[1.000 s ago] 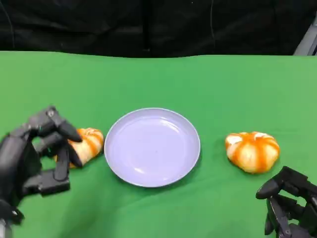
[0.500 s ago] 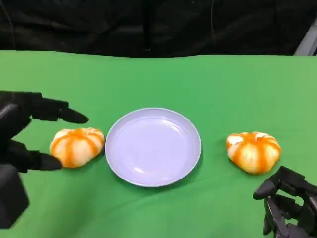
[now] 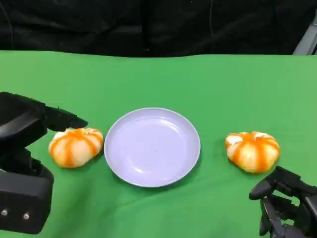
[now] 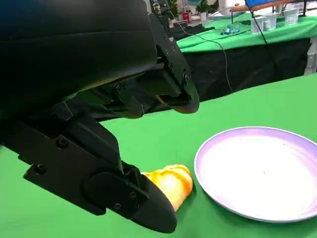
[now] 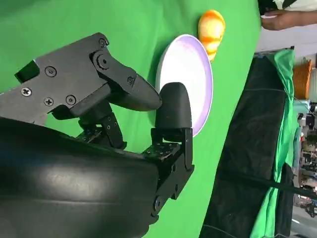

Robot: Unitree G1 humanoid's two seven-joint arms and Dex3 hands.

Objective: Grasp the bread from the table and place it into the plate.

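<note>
**Bread approach, left side**

Bread lies on the green table, just beside the empty plate. Left hand hovers spread wide around it, holding nothing, apparently poised to grasp. Right hand rests loosely curled, empty, near a second bun.

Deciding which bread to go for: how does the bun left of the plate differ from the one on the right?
The left orange-and-white striped bun lies almost against the round lilac plate; the right striped bun sits clearly apart from it. The left bun has the open left hand around it, fingers either side without gripping; the right bun has the right hand nearer the table's front edge, apart. Both rest on the green table, alike in look.
</note>
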